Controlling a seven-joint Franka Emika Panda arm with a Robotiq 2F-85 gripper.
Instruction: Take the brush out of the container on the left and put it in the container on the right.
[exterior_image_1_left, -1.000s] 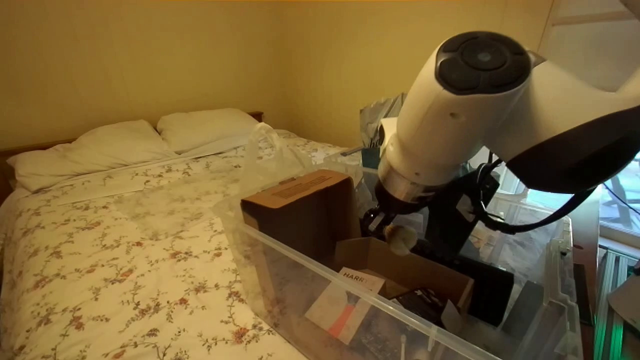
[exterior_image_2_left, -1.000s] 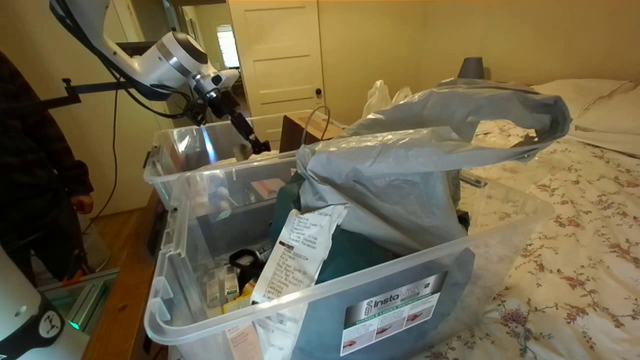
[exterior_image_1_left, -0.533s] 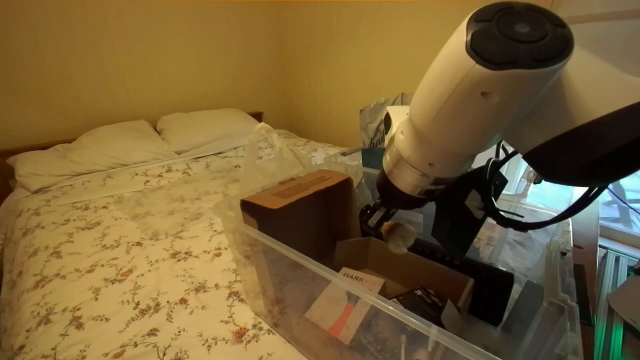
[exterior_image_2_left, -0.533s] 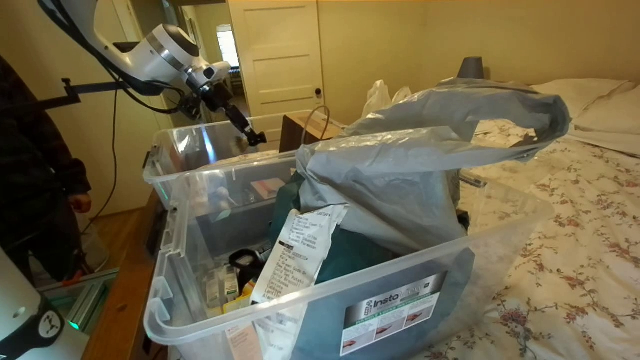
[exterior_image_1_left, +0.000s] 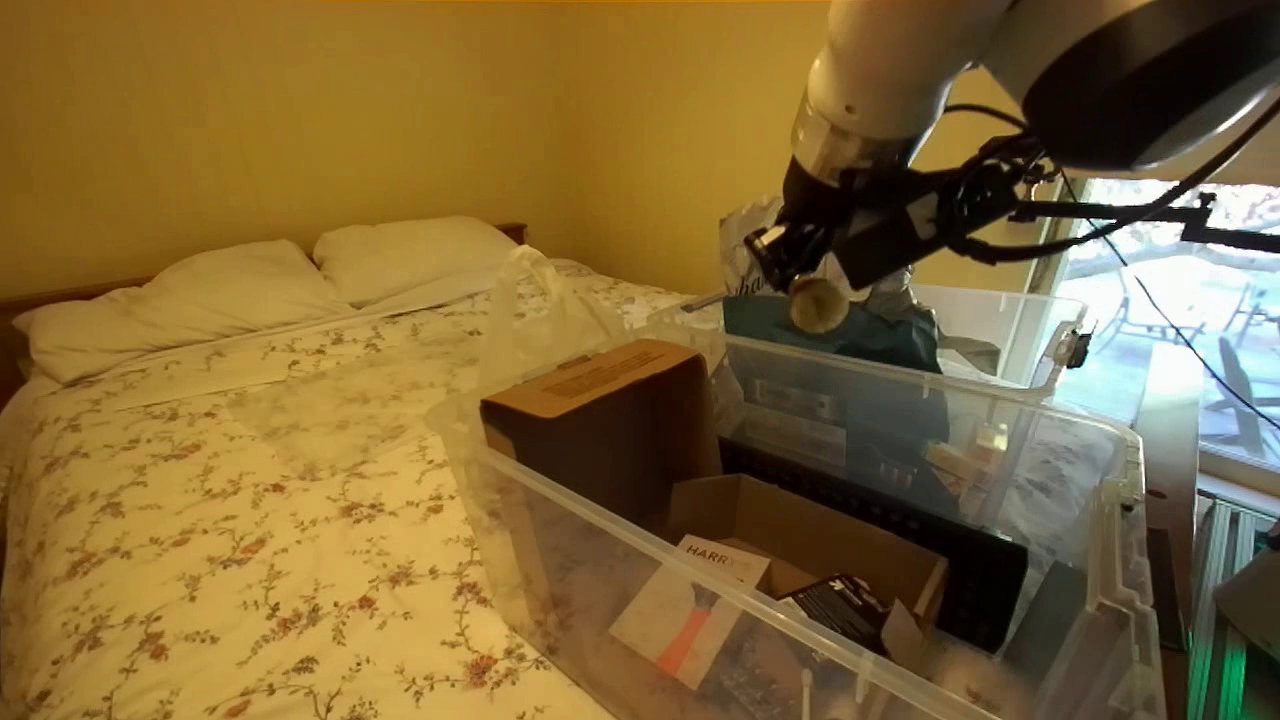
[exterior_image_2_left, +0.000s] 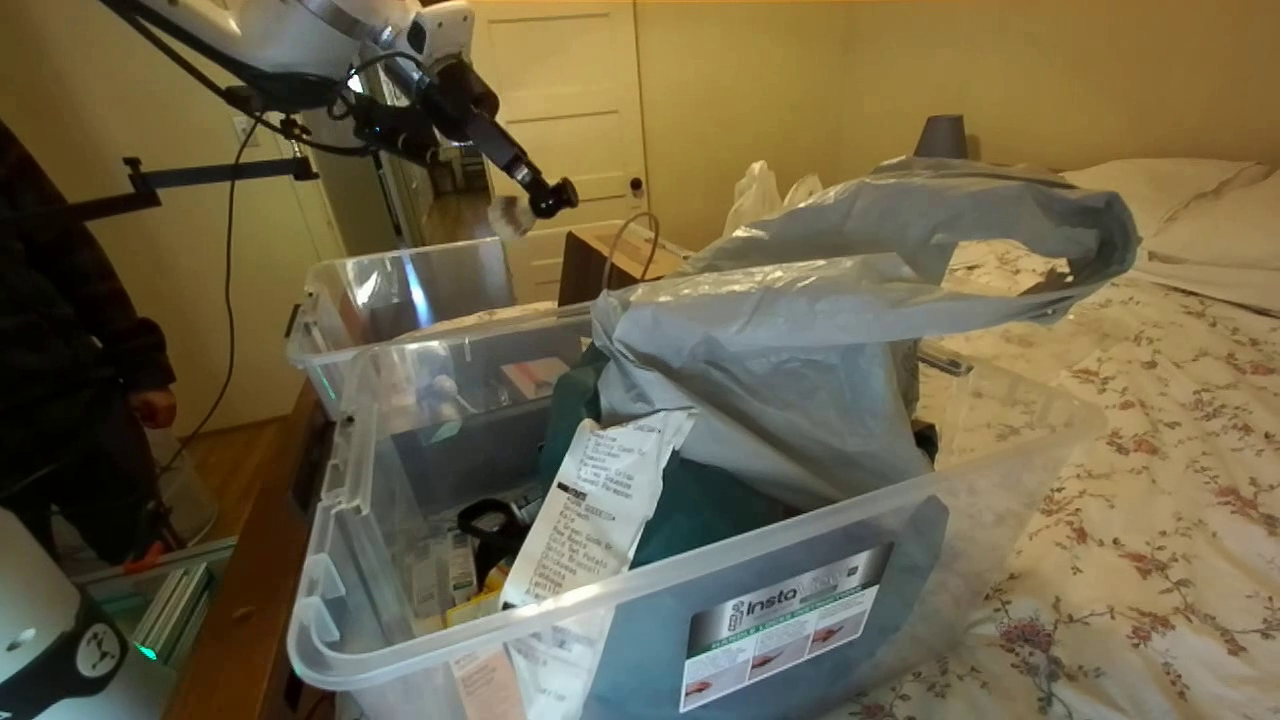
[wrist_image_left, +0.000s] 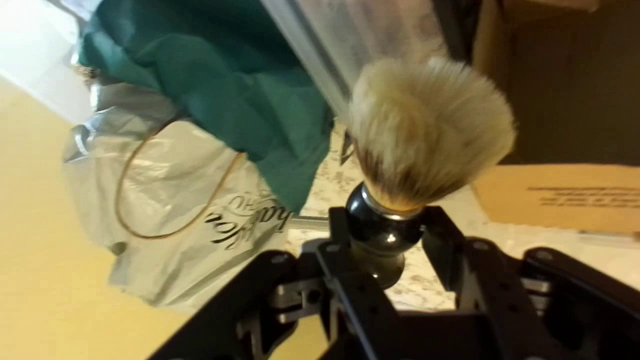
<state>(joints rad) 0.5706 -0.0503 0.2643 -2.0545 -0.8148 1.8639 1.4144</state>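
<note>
The brush has pale, fluffy bristles (wrist_image_left: 430, 125) and a glossy dark handle. My gripper (wrist_image_left: 387, 230) is shut on the handle, with the bristles pointing away from the fingers. In both exterior views the brush (exterior_image_1_left: 820, 305) (exterior_image_2_left: 511, 215) hangs from the gripper (exterior_image_1_left: 778, 262) (exterior_image_2_left: 550, 197) in the air, above rim height. A clear plastic container (exterior_image_1_left: 600, 516) holds cardboard boxes; its wall also shows in an exterior view (exterior_image_2_left: 345, 295). A second clear container (exterior_image_2_left: 780, 541) stands beside it and holds a green bag (exterior_image_2_left: 700, 510).
A grey plastic bag (exterior_image_2_left: 780, 370) with a handle (exterior_image_2_left: 632, 235) rises high above its container. A tall open cardboard box (exterior_image_1_left: 600, 380) stands above the rim of the other container. A bed (exterior_image_1_left: 250, 480) with a floral cover lies alongside. A person (exterior_image_2_left: 80, 350) stands behind.
The gripper has risen with the brush, from low over the cardboard boxes to well above the container rims. The brush stays in the fingers. The containers have not moved.
</note>
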